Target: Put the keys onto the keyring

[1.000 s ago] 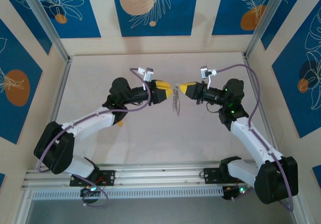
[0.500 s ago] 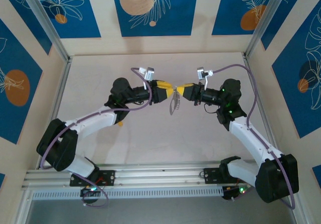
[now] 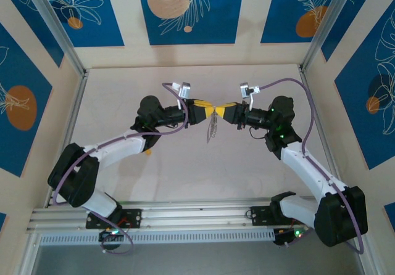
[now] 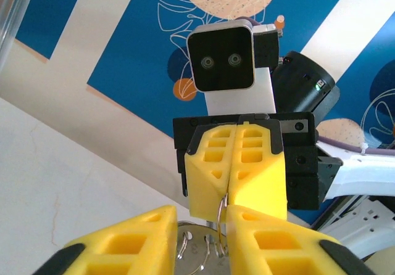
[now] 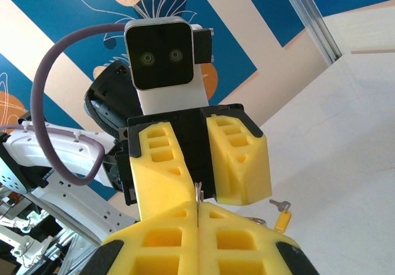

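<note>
The keyring (image 4: 220, 212) is a thin wire loop pinched edge-on between the yellow fingers of my right gripper (image 3: 221, 110), which is shut on it. Its edge pokes out above those fingertips (image 5: 197, 190). A round metal disc with small wire rings dangles below it above the table; in the left wrist view it shows between my left fingers. My left gripper (image 3: 212, 110) meets the right one tip to tip. Its jaws stand a little apart, either side of the ring, with the ring close against one finger (image 4: 271, 241).
A single small key with a yellow tag (image 5: 281, 217) lies on the table, beside the left forearm (image 3: 147, 152). The pale table (image 3: 185, 176) is ringed by blue patterned walls and a metal rail (image 3: 185, 210) along the near edge.
Both grippers have moved toward each other and now meet at the tips. My left jaws have narrowed around the ring. The dangling metal disc has shifted slightly left.
</note>
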Robot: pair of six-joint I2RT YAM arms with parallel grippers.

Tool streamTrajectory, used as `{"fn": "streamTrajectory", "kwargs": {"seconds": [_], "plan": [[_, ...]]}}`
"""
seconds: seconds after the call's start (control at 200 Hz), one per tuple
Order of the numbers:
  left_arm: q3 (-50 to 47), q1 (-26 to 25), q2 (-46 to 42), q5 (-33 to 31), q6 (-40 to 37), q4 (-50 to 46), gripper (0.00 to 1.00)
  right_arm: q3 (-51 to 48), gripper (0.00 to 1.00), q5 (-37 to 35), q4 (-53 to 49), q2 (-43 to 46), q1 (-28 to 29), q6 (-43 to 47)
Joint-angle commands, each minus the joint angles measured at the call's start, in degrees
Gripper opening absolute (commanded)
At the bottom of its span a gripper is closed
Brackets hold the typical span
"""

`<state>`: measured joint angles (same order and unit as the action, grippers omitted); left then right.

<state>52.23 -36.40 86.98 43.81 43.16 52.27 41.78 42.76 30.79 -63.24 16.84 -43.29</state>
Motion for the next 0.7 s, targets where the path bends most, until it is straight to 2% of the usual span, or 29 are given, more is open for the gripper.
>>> {"fn": "streamTrajectory", "kwargs": {"seconds": [0.0,0.1,0.235,0.35,0.455,0.58,0.695], "plan": [[1.91,0.35,0.69,1.93,0.52,3.61,0.22,1.95,0.00,-0.70,1.16,0.28,0.41,1.36],[1.65,0.34,0.73,2.31,0.98,4.54,0.23,1.94,0.00,-1.29,0.68,0.23,0.41,1.75],[0.80,0.34,0.78,2.51,2.14,6.30,0.33,1.61,0.00,-3.09,0.27,0.40,0.05,1.90],[0.09,0.33,1.08,2.37,3.12,7.84,0.37,1.15,0.00,-3.81,1.09,0.53,-0.40,1.31],[-0.20,0.30,2.04,2.24,4.82,10.40,0.36,0.83,0.00,-4.33,1.68,0.66,-0.67,0.68],[-0.11,0.28,3.65,2.33,7.29,13.56,0.29,0.83,0.00,-4.10,2.26,0.67,-0.83,0.19],[-0.02,0.34,4.81,2.42,8.88,15.87,0.28,0.82,0.00,-4.16,2.43,0.78,-0.76,-0.04]]}}
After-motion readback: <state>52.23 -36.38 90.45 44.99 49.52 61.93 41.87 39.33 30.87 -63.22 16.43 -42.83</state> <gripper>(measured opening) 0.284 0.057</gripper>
